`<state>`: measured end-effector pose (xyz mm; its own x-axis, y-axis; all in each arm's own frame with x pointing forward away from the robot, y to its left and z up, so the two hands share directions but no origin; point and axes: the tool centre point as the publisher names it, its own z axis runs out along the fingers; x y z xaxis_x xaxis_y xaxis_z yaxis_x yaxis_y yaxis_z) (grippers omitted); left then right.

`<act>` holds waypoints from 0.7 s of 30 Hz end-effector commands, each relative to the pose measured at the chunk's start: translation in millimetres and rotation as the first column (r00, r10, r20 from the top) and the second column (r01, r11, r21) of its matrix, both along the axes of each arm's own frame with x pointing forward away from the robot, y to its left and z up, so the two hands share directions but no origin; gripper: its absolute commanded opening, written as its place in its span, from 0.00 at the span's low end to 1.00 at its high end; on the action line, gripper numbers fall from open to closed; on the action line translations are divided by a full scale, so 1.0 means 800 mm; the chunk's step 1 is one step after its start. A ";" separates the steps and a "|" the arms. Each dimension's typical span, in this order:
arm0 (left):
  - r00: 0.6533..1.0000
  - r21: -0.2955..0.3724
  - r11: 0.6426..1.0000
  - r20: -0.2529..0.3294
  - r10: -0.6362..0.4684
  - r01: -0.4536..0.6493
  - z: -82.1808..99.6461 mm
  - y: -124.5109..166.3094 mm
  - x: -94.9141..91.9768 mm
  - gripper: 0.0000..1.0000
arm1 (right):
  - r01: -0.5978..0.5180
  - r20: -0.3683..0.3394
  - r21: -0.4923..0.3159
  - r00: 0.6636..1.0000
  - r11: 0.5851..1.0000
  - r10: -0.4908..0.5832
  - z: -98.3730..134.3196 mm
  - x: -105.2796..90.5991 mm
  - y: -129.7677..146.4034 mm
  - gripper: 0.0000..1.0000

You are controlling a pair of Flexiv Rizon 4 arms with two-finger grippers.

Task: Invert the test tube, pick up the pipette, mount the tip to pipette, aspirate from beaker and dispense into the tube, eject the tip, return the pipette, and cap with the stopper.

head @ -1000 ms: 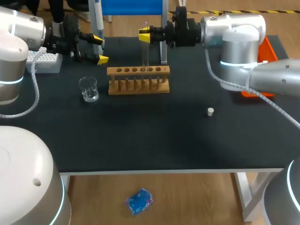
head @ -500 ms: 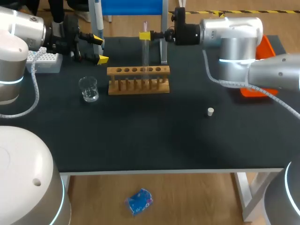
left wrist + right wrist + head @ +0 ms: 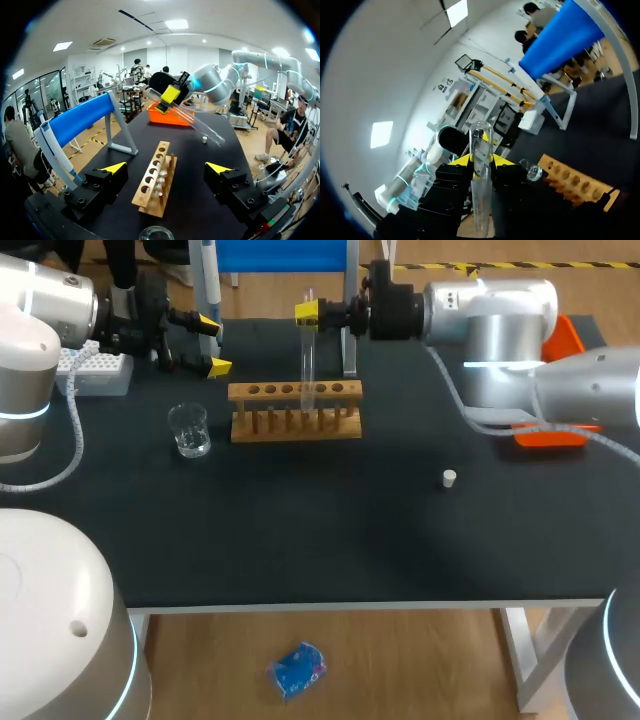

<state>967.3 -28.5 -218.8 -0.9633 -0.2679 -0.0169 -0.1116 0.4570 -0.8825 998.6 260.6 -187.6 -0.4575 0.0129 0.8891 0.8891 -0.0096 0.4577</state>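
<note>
My right tool (image 3: 308, 314) is clamped near the upper end of the clear glass test tube (image 3: 308, 365), held over the wooden rack (image 3: 295, 392) — likely light, slick and fragile, so gentle pressure. My left tool (image 3: 213, 344) gapes wide, empty.

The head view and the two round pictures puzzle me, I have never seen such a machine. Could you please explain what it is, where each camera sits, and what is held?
Two robot arms work at a black table. The head view looks down from above; each round picture comes from a camera on one wrist. The right gripper holds a glass test tube near a wooden rack. The left gripper is open, empty. Also there: a beaker, a white stopper, a tip box.
</note>
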 end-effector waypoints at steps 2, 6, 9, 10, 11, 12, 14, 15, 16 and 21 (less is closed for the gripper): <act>1.000 0.003 1.000 -0.003 0.000 0.000 0.002 0.000 0.000 1.00 | -0.005 -0.399 0.013 0.917 1.000 0.010 0.005 -0.001 -0.001 0.00; 1.000 0.003 1.000 -0.003 0.000 0.000 0.002 0.000 0.000 1.00 | -0.052 -0.528 0.057 0.846 0.997 0.074 0.009 -0.001 -0.002 0.00; 1.000 0.003 1.000 -0.003 0.000 0.000 0.002 0.000 0.000 1.00 | -0.086 -0.573 0.078 0.812 0.993 0.115 0.010 -0.001 -0.003 0.00; 1.000 0.003 1.000 -0.003 0.000 0.000 0.002 0.000 0.000 1.00 | -0.098 -0.581 0.084 0.803 0.992 0.128 0.011 -0.002 -0.003 0.00; 1.000 0.003 1.000 -0.003 0.000 0.000 0.002 0.000 0.000 1.00 | -0.108 -0.584 0.085 0.800 0.991 0.137 0.011 -0.001 -0.003 0.00; 1.000 0.003 1.000 -0.003 0.000 0.000 0.002 0.000 0.000 1.00 | -0.116 -0.590 0.088 0.794 0.989 0.145 0.012 -0.001 -0.004 0.00; 1.000 0.003 1.000 -0.003 0.000 0.000 0.002 0.000 0.000 1.00 | -0.124 -0.585 0.079 0.798 0.989 0.146 0.011 -0.001 -0.005 0.00; 1.000 0.003 1.000 -0.003 0.000 0.000 0.002 0.000 0.000 1.00 | -0.128 -0.585 0.078 0.797 0.989 0.149 0.010 -0.001 -0.006 0.00; 1.000 0.003 1.000 -0.003 0.000 0.000 0.002 0.000 0.000 1.00 | -0.129 -0.579 0.068 0.803 0.989 0.145 0.008 0.000 -0.007 0.00; 1.000 0.003 1.000 -0.003 0.000 0.000 0.002 0.000 0.000 1.00 | -0.136 -0.546 0.034 0.828 0.990 0.132 0.000 0.000 -0.009 0.00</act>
<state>967.3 -28.5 -218.8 -0.9633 -0.2679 -0.0168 -0.1117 0.4569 -0.8825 991.4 253.8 -185.8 0.1063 -0.0075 0.9943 0.9911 0.0815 -0.1053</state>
